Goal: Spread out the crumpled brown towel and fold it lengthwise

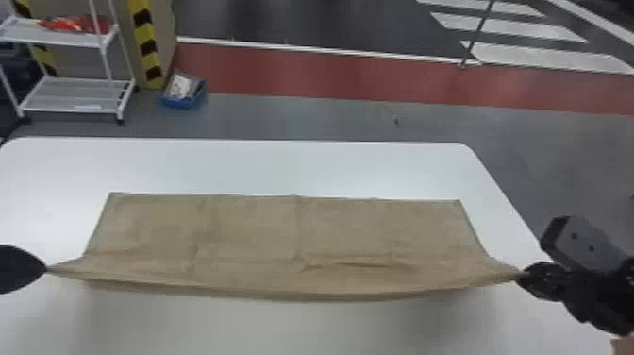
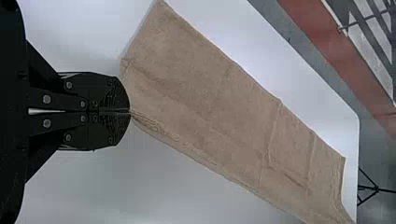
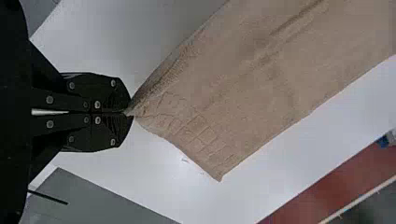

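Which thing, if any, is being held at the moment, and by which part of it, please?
The towel, by the two ends of its near edge: one in the left tool, one in the right tool.

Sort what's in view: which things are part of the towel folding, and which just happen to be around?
Part of the job:
- brown towel
- left gripper
- right gripper
- white table

Just around:
- white shelf cart
- blue box
- orange-red item on the cart

Bright, diffuse light falls on the tabletop (image 1: 283,165); soft grey shadows lie along the near side of the towel (image 1: 254,231), with pale glare by its right end.
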Robot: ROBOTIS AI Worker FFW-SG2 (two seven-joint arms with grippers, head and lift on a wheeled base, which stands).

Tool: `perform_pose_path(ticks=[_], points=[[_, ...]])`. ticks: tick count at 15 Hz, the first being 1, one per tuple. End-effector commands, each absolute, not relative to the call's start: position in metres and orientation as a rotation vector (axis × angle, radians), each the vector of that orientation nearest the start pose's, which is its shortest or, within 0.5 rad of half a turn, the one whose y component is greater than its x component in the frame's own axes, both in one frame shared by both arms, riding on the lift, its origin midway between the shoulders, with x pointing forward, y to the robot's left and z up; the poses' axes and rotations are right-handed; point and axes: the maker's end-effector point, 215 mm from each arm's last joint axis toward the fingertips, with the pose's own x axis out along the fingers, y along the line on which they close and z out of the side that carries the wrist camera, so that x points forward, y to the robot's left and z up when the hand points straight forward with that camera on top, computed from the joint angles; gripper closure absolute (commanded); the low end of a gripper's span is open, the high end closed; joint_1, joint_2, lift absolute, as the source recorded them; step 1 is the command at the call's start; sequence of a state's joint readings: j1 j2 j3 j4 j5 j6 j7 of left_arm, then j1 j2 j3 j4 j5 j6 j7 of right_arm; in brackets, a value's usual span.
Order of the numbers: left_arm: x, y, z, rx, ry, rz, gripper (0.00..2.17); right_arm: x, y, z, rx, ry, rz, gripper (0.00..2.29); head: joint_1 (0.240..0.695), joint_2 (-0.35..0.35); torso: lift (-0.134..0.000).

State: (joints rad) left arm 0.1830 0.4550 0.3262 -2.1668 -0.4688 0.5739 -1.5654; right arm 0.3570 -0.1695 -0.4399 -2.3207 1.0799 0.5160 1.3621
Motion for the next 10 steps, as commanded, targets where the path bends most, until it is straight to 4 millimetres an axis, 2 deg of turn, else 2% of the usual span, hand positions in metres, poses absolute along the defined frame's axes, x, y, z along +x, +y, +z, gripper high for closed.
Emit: perform_pose_path(ticks=[1,3,5,7,8,10], points=[[0.409,0.309,-0.321,0.594,0.678,-0.952,1.98,0.38,-0.437,-0.324,-0.771,0.821,0.3,1.36,0.695,-0.174,-0.125],[0.424,0.298,-0.319,0.584,0.663,-0.952,1.98,0.392,-0.443,-0.317,-0.709,0.809,0.262,1.36,0.695,-0.182,-0.125],[0.449,0.297,-0.323,0.56,0.67,-0.93,1.98,0.401,-0.447,-0.322,-0.66,0.817,0.244,1.36,0.695,-0.193,-0.125],[0.476,0.297,-0.328,0.53,0.689,-0.916,1.98,0.412,-0.46,-0.327,-0.599,0.833,0.211,1.36,0.695,-0.197,-0.125],[0.484,0.297,-0.332,0.53,0.702,-0.911,1.98,0.413,-0.468,-0.333,-0.552,0.854,0.186,1.36,0.695,-0.2,-0.125],[0.497,0.294,-0.342,0.523,0.725,-0.904,1.98,0.424,-0.467,-0.341,-0.509,0.872,0.176,1.36,0.695,-0.206,-0.125]])
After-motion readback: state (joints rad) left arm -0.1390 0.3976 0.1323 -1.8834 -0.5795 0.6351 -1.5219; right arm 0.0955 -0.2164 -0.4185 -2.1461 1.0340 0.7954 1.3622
